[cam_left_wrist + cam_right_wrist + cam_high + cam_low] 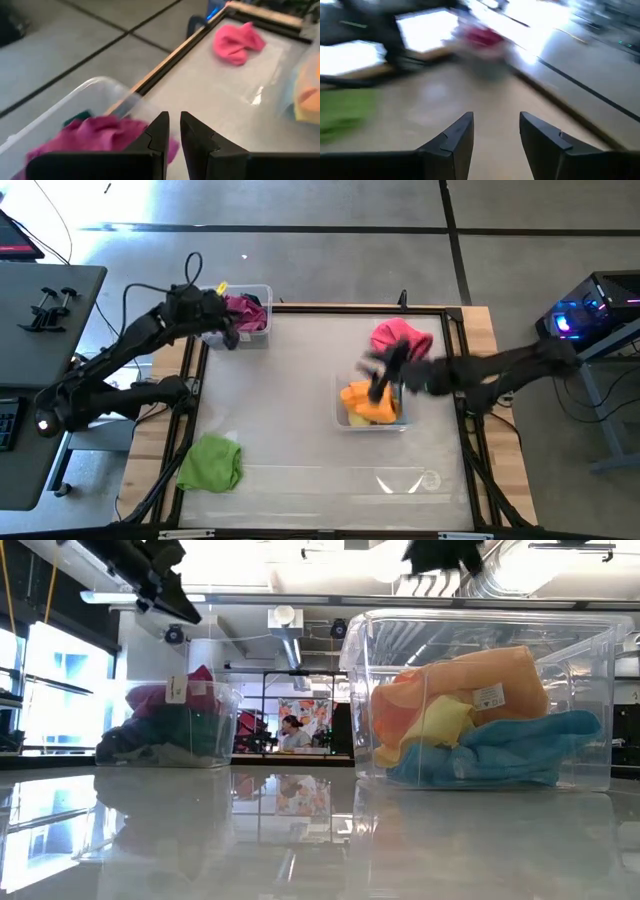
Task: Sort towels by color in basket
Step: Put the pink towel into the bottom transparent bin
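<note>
My left gripper (231,332) hovers by the near wall of the left clear bin (250,308). Its fingers (173,131) are nearly together and hold nothing. That bin holds the magenta towel (95,137) on darker cloths (165,735). My right gripper (383,382) is open and empty (496,131) above the right clear bin (340,412). That bin holds the orange (470,675), yellow (440,720) and light blue (500,755) towels. The pink towel (402,338) lies crumpled on the table beyond that bin. The lime green towel (211,462) lies near the table's front left corner.
Both bins stand on the white table top (290,410), which has a dark raised frame (462,370). Bare table lies between the bins and along the near edge. A person shows far off in the room behind (292,730).
</note>
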Robot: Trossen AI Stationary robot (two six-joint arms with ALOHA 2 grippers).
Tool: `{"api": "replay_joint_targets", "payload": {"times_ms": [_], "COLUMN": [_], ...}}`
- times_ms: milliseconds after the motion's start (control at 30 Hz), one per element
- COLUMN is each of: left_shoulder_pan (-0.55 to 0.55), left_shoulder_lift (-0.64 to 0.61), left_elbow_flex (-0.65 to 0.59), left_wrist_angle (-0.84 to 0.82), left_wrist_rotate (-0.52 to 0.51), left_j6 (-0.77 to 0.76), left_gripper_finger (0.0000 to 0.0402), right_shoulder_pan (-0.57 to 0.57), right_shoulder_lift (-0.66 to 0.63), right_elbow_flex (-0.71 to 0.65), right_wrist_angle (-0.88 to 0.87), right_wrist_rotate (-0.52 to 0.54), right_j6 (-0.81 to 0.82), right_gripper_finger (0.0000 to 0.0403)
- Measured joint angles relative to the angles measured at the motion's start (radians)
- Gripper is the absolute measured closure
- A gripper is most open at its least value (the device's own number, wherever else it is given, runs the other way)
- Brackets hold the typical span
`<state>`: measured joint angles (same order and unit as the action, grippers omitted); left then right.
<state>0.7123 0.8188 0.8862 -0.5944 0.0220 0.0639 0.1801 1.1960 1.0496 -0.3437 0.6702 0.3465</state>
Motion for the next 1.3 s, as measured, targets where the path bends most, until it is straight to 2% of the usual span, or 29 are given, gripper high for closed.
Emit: {"api": "replay_joint_targets", "payload": {"times_ms": [100,233,367,467,633,767,833,1000,1300], "left_shoulder_pan": [-0.048,-0.093,-0.126,-0.151,-0.204,-0.241,-0.256,-0.27,-0.27], "left_shoulder_lift": [-0.007,-0.005,-0.005,-0.006,-0.006,-0.005,-0.005,-0.005,-0.006], "left_elbow_flex": [-0.074,-0.185,-0.293,-0.361,-0.464,-0.526,-0.546,-0.568,-0.568], "left_wrist_angle": [0.118,0.277,0.447,0.597,0.816,0.93,0.979,1.074,1.238], "left_wrist_rotate": [0.0,0.0,0.001,0.0,0.001,-0.001,-0.005,-0.01,-0.012], "left_j6": [0.0,0.043,0.059,0.036,0.052,0.088,0.104,0.14,0.209], "left_gripper_finger": [0.0369,0.0369,0.0369,0.0369,0.0369,0.0369,0.0369,0.0369,0.0369], "right_shoulder_pan": [-0.198,-0.463,-0.668,-0.766,-0.875,-0.951,-0.985,-1.047,-1.055], "right_shoulder_lift": [-0.043,-0.046,-0.016,0.023,0.107,0.185,0.217,0.253,0.259], "right_elbow_flex": [0.0,-0.001,-0.001,-0.001,-0.001,-0.027,-0.07,-0.194,-0.457], "right_wrist_angle": [-0.185,-0.339,-0.384,-0.395,-0.393,-0.369,-0.32,-0.163,0.16], "right_wrist_rotate": [-0.055,-0.205,-0.345,-0.369,-0.343,-0.446,-0.491,-0.519,-0.583], "right_j6": [0.02,-0.036,-0.117,-0.169,-0.212,-0.305,-0.346,-0.352,-0.277], "right_gripper_finger": [0.025,0.0244,0.0221,0.0204,0.0197,0.0196,0.0196,0.0196,0.02]}}
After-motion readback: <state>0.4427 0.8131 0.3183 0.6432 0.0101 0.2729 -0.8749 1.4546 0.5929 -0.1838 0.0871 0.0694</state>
